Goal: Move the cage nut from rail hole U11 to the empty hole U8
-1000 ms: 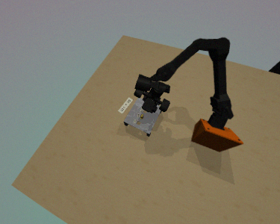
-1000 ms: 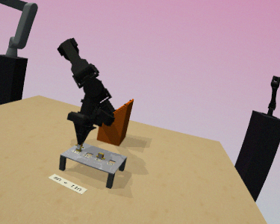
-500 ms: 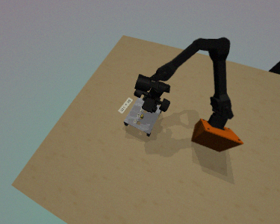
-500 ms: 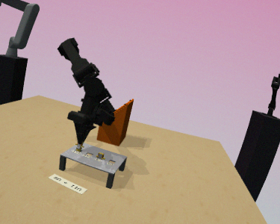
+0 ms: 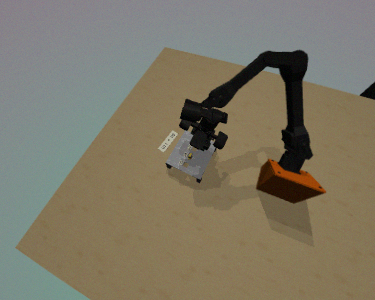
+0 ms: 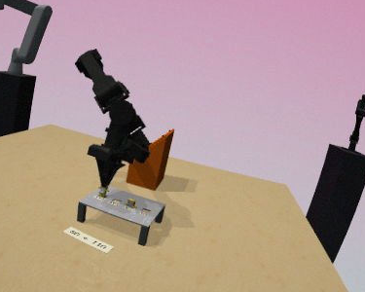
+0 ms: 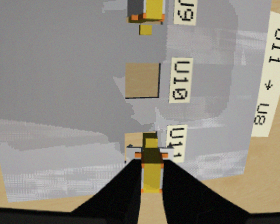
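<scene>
Tan tabletop, hand gripping cage nut, U11 label legible only in wrist view.

Wrist view: gripper fingers cover part of the near nut and hole U11; upper edge cuts off the far nut. Top view: rail plate partly hidden, its labels too small to read.

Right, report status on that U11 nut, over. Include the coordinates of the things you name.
Black gripper (image 5: 200,147) (image 6: 103,187) (image 7: 151,167) shut on yellow metal-look cage nut (image 6: 102,193) (image 7: 152,179) at U11. Second yellow nut (image 6: 130,202) (image 7: 154,10) seated at U9, between it and U8. U10 hole (image 6: 115,202) (image 7: 142,80) empty.
</scene>
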`<state>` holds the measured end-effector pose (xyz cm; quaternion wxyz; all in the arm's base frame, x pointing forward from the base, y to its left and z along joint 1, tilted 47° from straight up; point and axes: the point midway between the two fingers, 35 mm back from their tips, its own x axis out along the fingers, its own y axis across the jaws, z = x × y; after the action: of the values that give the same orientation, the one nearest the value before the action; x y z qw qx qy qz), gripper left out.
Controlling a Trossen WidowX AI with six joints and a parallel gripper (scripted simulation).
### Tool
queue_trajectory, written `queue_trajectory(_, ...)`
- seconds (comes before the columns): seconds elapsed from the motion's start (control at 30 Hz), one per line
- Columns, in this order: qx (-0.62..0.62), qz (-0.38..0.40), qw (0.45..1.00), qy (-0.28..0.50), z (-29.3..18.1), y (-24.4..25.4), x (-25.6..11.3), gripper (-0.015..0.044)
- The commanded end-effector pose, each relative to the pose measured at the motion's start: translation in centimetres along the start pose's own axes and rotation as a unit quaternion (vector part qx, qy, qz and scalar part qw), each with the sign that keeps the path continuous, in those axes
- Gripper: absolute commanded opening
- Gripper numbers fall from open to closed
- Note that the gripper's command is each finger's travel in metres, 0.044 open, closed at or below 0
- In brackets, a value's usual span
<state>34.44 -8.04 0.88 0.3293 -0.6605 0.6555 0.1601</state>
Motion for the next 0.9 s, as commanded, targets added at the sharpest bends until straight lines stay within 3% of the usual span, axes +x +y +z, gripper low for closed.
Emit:
queue_trajectory(0.0,0.001,0.002,1.000,-0.002,0.10,0.01,0.00,0.0028)
queue_trajectory(0.87,0.001,0.011,1.000,-0.002,0.10,-0.12,-0.19,0.0028)
